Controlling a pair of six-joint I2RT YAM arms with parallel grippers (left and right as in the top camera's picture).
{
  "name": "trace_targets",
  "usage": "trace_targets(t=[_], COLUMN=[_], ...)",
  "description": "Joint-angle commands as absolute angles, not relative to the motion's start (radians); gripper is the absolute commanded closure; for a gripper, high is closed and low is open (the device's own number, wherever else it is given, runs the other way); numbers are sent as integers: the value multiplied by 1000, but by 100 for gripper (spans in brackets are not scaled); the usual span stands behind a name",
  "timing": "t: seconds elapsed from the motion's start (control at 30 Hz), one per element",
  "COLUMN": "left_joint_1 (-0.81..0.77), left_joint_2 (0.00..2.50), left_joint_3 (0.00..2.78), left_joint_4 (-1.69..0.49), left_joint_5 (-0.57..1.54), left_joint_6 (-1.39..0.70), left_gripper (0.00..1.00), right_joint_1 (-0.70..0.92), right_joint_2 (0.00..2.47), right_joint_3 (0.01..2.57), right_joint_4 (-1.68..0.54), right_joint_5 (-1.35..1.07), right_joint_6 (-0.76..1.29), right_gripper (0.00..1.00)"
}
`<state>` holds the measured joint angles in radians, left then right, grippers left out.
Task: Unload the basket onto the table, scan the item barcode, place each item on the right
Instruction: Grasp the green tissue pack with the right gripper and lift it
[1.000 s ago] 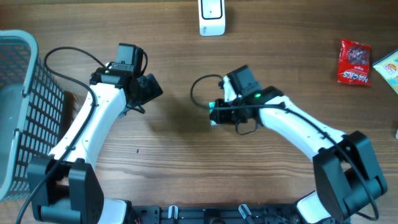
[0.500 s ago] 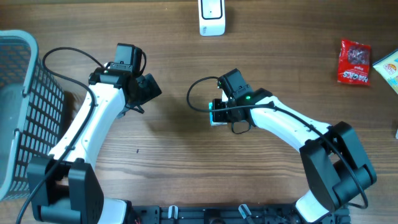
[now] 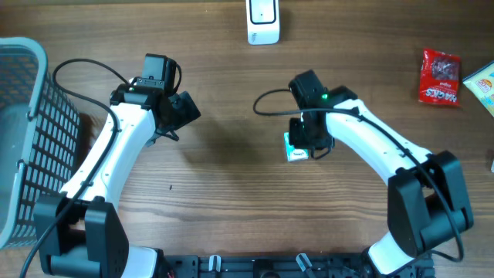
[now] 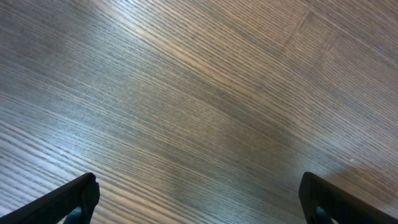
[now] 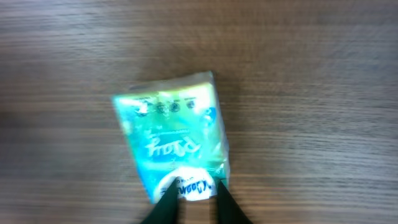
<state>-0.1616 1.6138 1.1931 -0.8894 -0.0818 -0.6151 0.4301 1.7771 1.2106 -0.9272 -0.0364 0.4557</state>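
Pinching the lower edge of the teal packet (image 5: 171, 140), the right gripper (image 5: 194, 198) has its fingers drawn narrow, with only a slim strip of the wrapper's white-labelled end between the tips. The packet spreads out ahead of those fingers, printed face toward the wrist camera and slightly tilted, over the wooden table (image 3: 224, 201). The view is blurred, so I cannot tell whether it touches the wood. From overhead the packet shows just beneath the right gripper, on the side facing the arm bases. The white device (image 3: 262, 22) stands well beyond this gripper, at the far table edge. The left gripper (image 4: 199, 202) is spread wide, its two tips at the lower corners of its own view, with wood grain between and ahead of them. A grey basket (image 3: 23, 116) sits well off to its left. A red packet (image 3: 440, 76) and a yellow one (image 3: 482, 83) lie well away to the right gripper's right.
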Motion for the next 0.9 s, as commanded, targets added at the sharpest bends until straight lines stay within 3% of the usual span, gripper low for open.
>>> trace_targets(t=[0.0,0.03,0.13,0.17,0.37,0.57,0.7,0.87], left_joint_1=[-157,-157,-157,-157,-157,-157,-157,-157], left_joint_2=[1620,1620,1620,1620,1620,1620,1620,1620], left_joint_3=[1188,1188,1188,1188,1188,1188,1188,1188], left_joint_4=[-887,-888,-887,-888,-888,-887,-888,-888], left_joint_5=[-95,-95,-95,-95,-95,-95,-95,-95], left_joint_6=[-614,-614,-614,-614,-614,-614,-614,-614], left_gripper=[0,0,0,0,0,0,0,0], right_joint_1=[430,431,432,432,432,430,362,240], right_joint_2=[1788,1791,1793,1794,1794,1794,1794,1794], right_joint_3=[1270,1266,1233,1219,1134,1093,1093,1082], right_joint_4=[-951,-947,-922,-909,-832,-789,-751,-746], right_joint_5=[-83,-117,-105,-105,-38,-16,-202,-360], right_joint_6=[344,300,254,255,325,340,272,180], right_gripper=[53,50,23,20,13,27,29,44])
